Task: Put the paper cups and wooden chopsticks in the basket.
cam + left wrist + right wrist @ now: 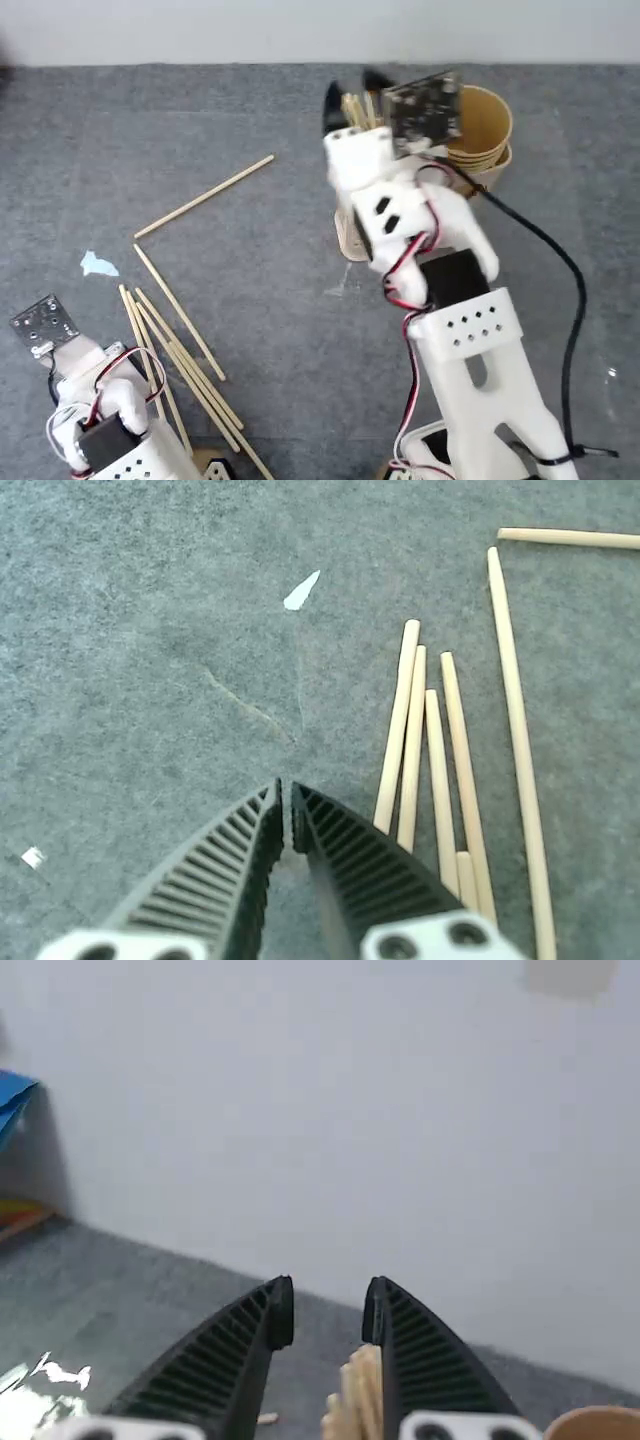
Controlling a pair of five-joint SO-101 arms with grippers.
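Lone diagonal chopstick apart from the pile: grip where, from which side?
Mid-shaft of the lone chopstick, from straight above, jaws across its length. It lies flat on the table with bare surface on both sides there, so a centred pinch should stay level.

The table cover point(250, 130) is mottled dark grey. The chopsticks point(180, 345) at the lower left of the high view are pale blond wood, and the paper cups point(487, 130) at the upper right are kraft tan. The left arm point(110, 420) and right arm point(470, 340) are white, strung with red, white and black wires point(405, 270). The left gripper point(284, 790) and right gripper point(328, 1305) are black with ribbed inner faces. A scrap point(98, 265) at the left is light blue. The wall point(350, 1110) is plain off-white.
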